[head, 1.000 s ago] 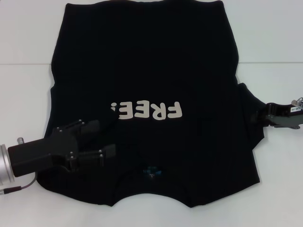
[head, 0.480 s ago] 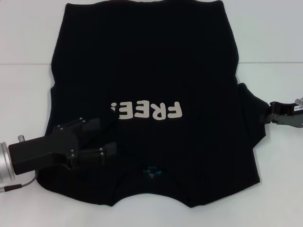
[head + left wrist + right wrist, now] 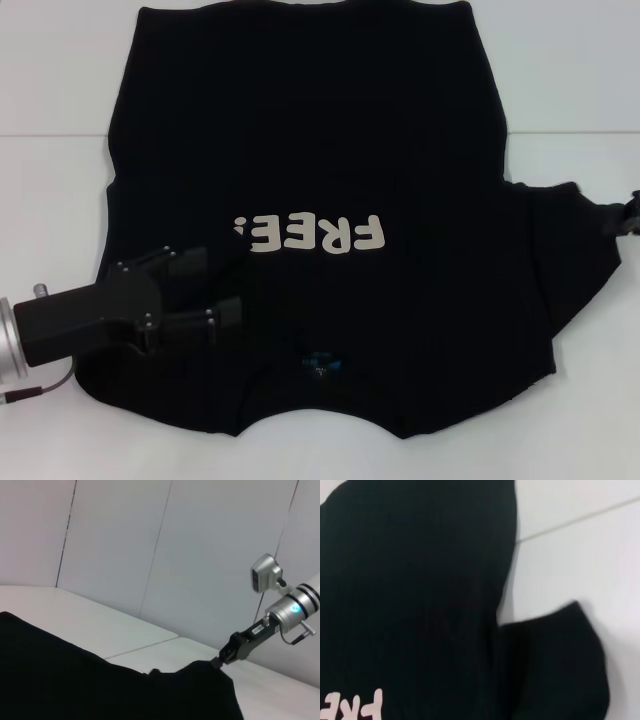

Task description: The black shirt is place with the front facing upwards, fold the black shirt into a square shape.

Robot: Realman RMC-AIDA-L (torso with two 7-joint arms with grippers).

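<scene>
The big soft black shirt (image 3: 310, 200) with cream "FREE!" letters lies face up and almost flat on the white table (image 3: 570, 80), so the folding has only just begun and nearly all of it is left to do. Its long way runs from 12 o'clock to 6 o'clock, with the neck at 6, nearest the robot, and the bottom hem at 12. The left gripper (image 3: 225, 285) sits at 8 o'clock with its fingers apart above the shirt's left side, while the right gripper (image 3: 220, 659) at 3 o'clock pinches the right sleeve (image 3: 565, 245) and holds it stretched out sideways.
</scene>
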